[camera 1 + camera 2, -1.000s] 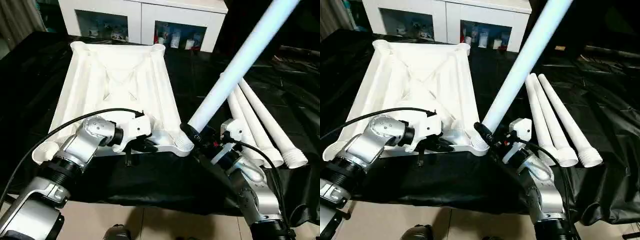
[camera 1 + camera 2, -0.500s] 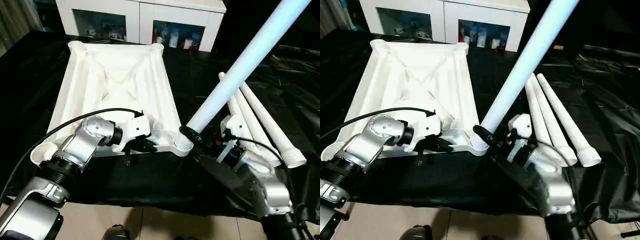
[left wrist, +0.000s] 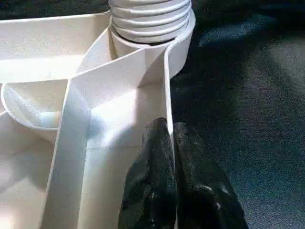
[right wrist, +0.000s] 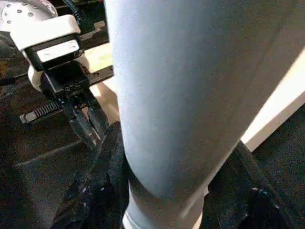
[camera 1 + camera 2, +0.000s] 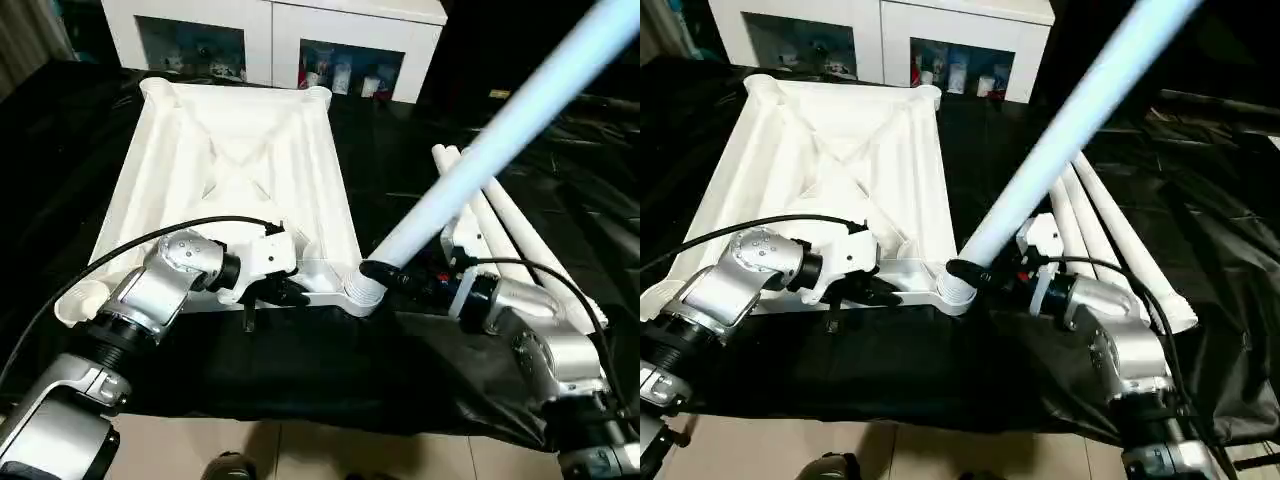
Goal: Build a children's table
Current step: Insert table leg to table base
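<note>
Right gripper [image 5: 385,275] clamps leg [image 5: 480,150] tilted in tabletop [image 5: 230,170] corner socket [image 5: 358,292]; left gripper [image 3: 172,138] pinches tabletop rim beside it.

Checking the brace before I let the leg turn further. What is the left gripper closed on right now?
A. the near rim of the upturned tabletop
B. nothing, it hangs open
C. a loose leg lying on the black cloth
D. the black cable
A: in the left wrist view the left gripper pinches the thin rim of the tabletop, just short of the corner socket.

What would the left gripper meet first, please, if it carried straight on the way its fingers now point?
Probably the corner socket with the leg's threaded end, as the left gripper, shut on the tabletop's edge wall, points along that wall.
</note>
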Controlling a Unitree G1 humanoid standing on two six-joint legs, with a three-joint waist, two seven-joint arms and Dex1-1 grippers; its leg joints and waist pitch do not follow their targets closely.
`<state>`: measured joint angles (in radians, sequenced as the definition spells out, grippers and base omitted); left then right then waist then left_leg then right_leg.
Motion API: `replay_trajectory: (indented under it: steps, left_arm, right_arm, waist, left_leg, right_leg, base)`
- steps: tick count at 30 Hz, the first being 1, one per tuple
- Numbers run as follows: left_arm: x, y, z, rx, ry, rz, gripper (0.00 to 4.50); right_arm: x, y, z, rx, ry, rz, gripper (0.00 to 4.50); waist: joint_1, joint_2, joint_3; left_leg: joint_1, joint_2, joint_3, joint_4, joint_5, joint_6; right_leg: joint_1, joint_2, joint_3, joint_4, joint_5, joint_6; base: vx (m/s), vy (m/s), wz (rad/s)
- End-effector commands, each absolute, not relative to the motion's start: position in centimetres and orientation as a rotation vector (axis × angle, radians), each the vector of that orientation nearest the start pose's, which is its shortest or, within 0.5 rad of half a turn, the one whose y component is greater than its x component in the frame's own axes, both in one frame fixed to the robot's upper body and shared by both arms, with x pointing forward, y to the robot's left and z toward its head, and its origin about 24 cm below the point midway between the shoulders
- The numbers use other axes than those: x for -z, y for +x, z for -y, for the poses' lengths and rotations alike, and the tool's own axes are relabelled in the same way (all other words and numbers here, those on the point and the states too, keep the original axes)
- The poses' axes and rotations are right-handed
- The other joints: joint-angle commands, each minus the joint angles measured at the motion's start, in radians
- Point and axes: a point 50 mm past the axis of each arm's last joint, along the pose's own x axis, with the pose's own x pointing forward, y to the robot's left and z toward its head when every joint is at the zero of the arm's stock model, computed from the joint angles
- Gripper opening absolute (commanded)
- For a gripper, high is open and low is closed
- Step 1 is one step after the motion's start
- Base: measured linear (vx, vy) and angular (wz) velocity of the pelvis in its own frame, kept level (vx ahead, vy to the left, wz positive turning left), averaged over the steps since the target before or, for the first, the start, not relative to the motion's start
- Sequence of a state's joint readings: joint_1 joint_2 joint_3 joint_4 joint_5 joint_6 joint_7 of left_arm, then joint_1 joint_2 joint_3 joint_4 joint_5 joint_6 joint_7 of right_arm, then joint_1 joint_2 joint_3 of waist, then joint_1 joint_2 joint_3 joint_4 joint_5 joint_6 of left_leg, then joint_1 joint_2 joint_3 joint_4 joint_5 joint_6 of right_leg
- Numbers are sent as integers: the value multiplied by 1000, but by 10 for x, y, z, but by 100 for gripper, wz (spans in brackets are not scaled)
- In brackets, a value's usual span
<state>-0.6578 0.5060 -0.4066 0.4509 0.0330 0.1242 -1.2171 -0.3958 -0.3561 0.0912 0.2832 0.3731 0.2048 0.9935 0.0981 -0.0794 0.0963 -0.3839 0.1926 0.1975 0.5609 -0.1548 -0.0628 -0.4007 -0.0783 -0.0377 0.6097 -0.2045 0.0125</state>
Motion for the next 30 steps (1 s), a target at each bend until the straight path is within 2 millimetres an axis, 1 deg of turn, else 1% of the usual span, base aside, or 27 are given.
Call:
replay_trajectory:
  steps: [1, 2, 3, 5, 7, 9, 12, 13, 14, 15, 17, 18, 19, 21, 22, 26, 28, 29, 30]
  left_arm:
    - [-82, 319, -138, 1375, 690, -449, 0]
    - [-82, 319, -138, 1374, 693, -452, 0]
    - [-82, 319, -138, 1374, 694, -452, 0]
    - [-82, 318, -139, 1376, 695, -454, 0]
    - [-82, 318, -139, 1376, 697, -455, 0]
    - [-82, 318, -140, 1375, 702, -457, 0]
    - [-82, 318, -140, 1378, 712, -462, 0]
    - [-82, 318, -141, 1380, 717, -465, 0]
    - [-82, 317, -141, 1385, 726, -470, 0]
    - [-82, 317, -141, 1386, 727, -470, 0]
    - [-82, 316, -141, 1389, 733, -474, 0]
    - [-82, 316, -142, 1390, 735, -475, 0]
    - [-82, 316, -142, 1390, 735, -475, 0]
    - [-83, 315, -142, 1387, 741, -474, 0]
    - [-83, 315, -142, 1386, 741, -474, 0]
    - [-83, 314, -142, 1386, 745, -474, 0]
    - [-83, 314, -142, 1387, 746, -474, 0]
    - [-83, 314, -142, 1391, 747, -476, 0]
    - [-83, 314, -142, 1392, 747, -476, 0]
  right_arm:
    - [-54, 294, 146, -1127, 18, -294, 185]
    - [-60, 296, 147, -1146, 5, -295, 185]
    - [-61, 297, 147, -1150, 1, -297, 185]
    - [-65, 298, 149, -1172, -20, -310, 185]
    - [-67, 299, 150, -1189, -37, -323, 185]
    - [-71, 300, 152, -1207, -54, -334, 185]
    - [-74, 302, 152, -1231, -68, -343, 185]
    - [-76, 303, 152, -1241, -70, -349, 185]
    - [-79, 305, 152, -1245, -82, -345, 185]
    - [-79, 305, 152, -1245, -83, -344, 185]
    - [-81, 307, 151, -1247, -88, -340, 185]
    - [-82, 307, 151, -1249, -91, -338, 185]
    - [-82, 307, 151, -1249, -91, -338, 185]
    - [-92, 312, 151, -1254, -85, -314, 185]
    - [-93, 312, 151, -1258, -87, -313, 185]
    - [-96, 311, 152, -1290, -97, -337, 185]
    - [-96, 311, 152, -1287, -103, -339, 185]
    - [-99, 315, 152, -1283, -101, -342, 185]
    - [-100, 315, 151, -1282, -100, -342, 185]
  waist:
    - [-4, 3, -51]
    - [-3, 1, -51]
    - [-4, 1, -52]
    - [-3, -3, -56]
    - [-1, -3, -57]
    - [0, -6, -58]
    - [0, -7, -57]
    - [1, -6, -56]
    - [2, -7, -57]
    - [2, -6, -56]
    - [3, -6, -57]
    - [2, -8, -58]
    - [2, -8, -58]
    - [1, -11, -61]
    - [0, -12, -61]
    - [4, -11, -63]
    - [4, -13, -63]
    - [5, -9, -63]
    - [4, -10, -62]
  left_leg:
    - [25, 46, -18, -72, -245, 15]
    - [27, 46, -16, -70, -240, 16]
    - [26, 46, -17, -70, -233, 16]
    - [26, 45, -15, -65, -185, 28]
    - [25, 44, -12, -61, -151, 43]
    - [25, 42, -9, -56, -122, 63]
    - [26, 42, -9, -55, -126, 70]
    - [26, 43, -9, -56, -132, 69]
    - [27, 44, -10, -56, -131, 67]
    - [27, 44, -9, -55, -135, 65]
    - [28, 45, -10, -56, -139, 58]
    - [29, 45, -10, -56, -136, 57]
    - [29, 44, -10, -55, -132, 56]
    - [28, 44, -10, -53, -116, 59]
    - [27, 43, -10, -52, -112, 61]
    - [30, 43, -8, -49, -82, 71]
    - [30, 42, -7, -47, -77, 76]
    - [31, 42, -7, -47, -81, 75]
    - [29, 41, -8, -48, -86, 72]
  right_leg:
    - [29, -67, 40, -73, -211, -215]
    - [27, -67, 41, -73, -208, -213]
    - [29, -68, 41, -72, -200, -214]
    - [31, -65, 39, -64, -132, -223]
    - [33, -63, 39, -57, -73, -236]
    - [35, -62, 38, -52, -29, -249]
    - [35, -63, 38, -53, -41, -253]
    - [34, -63, 38, -54, -55, -253]
    - [35, -63, 38, -54, -61, -252]
    - [33, -64, 39, -54, -67, -251]
    - [34, -63, 38, -54, -69, -251]
    - [35, -64, 38, -53, -64, -252]
    - [34, -63, 38, -51, -55, -255]
    - [37, -62, 37, -46, -25, -264]
    - [38, -61, 37, -46, -19, -266]
    - [39, -60, 37, -40, 29, -277]
    - [39, -59, 37, -39, 45, -282]
    - [39, -60, 37, -39, 42, -284]
    - [39, -59, 37, -40, 36, -286]
  base:
    - [0, 0, 0]
    - [0, 0, 0]
    - [0, 0, 0]
    - [0, 0, 0]
    - [0, 0, 0]
    - [0, 0, 0]
    - [0, 0, 0]
    - [0, 0, 0]
    - [0, 0, 0]
    - [0, 0, 0]
    - [0, 0, 0]
    - [0, 0, 0]
    - [0, 0, 0]
    - [0, 0, 0]
    - [0, 0, 0]
    - [0, 0, 0]
    - [0, 0, 0]
    - [0, 0, 0]
    - [0, 0, 0]
